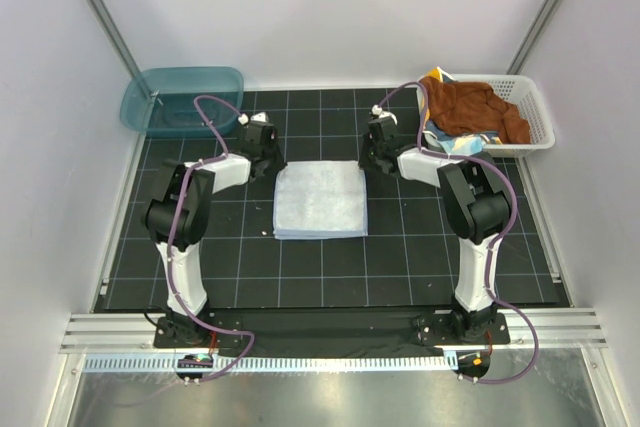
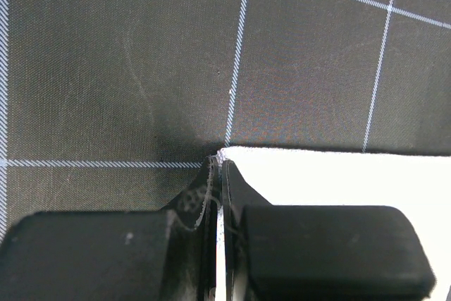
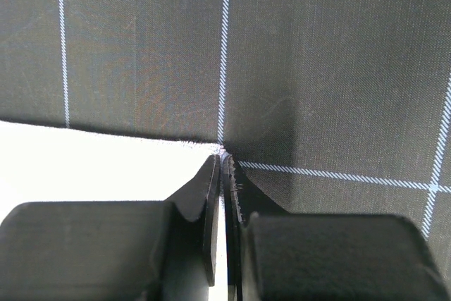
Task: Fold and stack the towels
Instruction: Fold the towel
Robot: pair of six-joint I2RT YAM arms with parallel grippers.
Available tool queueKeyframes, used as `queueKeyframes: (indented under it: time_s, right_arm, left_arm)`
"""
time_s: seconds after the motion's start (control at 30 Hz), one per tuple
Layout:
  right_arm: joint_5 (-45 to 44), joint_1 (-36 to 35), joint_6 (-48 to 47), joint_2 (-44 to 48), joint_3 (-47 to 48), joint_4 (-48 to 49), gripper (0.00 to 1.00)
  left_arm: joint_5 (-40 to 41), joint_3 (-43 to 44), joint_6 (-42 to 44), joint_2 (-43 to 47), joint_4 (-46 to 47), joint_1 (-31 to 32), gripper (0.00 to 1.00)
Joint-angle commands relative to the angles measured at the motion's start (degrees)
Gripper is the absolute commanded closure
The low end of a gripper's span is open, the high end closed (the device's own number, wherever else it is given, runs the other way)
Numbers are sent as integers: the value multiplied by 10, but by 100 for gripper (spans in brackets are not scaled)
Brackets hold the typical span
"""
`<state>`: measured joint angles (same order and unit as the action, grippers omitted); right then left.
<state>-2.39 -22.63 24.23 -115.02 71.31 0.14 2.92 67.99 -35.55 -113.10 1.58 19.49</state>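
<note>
A pale blue towel (image 1: pixel 320 200) lies folded in a square on the black grid mat. My left gripper (image 1: pixel 270 163) is shut on its far left corner; in the left wrist view the jaws (image 2: pixel 222 163) pinch the white cloth edge (image 2: pixel 338 177). My right gripper (image 1: pixel 372 161) is shut on the far right corner; the right wrist view shows the jaws (image 3: pixel 223 160) closed on the cloth (image 3: pixel 91 163). More towels, a rust-brown one (image 1: pixel 475 109) over a navy and yellow-orange one (image 1: pixel 437 78), sit heaped in the white basket.
A teal plastic tub (image 1: pixel 182 100) stands at the back left. The white lattice basket (image 1: pixel 533 112) stands at the back right. White walls close in the mat on three sides.
</note>
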Motion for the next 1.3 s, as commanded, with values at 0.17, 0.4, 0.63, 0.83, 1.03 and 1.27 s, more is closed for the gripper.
queueKeyframes:
  time_s: [0.17, 0.4, 0.63, 0.83, 1.03, 1.27]
  right_arm:
    - [2, 3, 3, 51, -10, 45, 96]
    - [11, 2, 5, 77, -23, 53, 97]
    - [16, 0, 11, 110, -63, 73, 97]
    - [16, -9, 13, 143, -107, 92, 98]
    - [10, -24, 15, 174, -150, 104, 98]
    - [-2, -27, 20, 208, -188, 115, 98]
  left_arm:
    - [-6, -14, 4, 48, 40, -4, 100]
    - [-12, -38, 10, 79, 56, -4, 100]
    - [-21, -80, 9, 106, 78, -5, 100]
    - [-27, -123, 7, 128, 96, -4, 100]
    - [-45, -161, 1, 162, 109, -3, 100]
    - [-52, -186, -2, 194, 112, -3, 100]
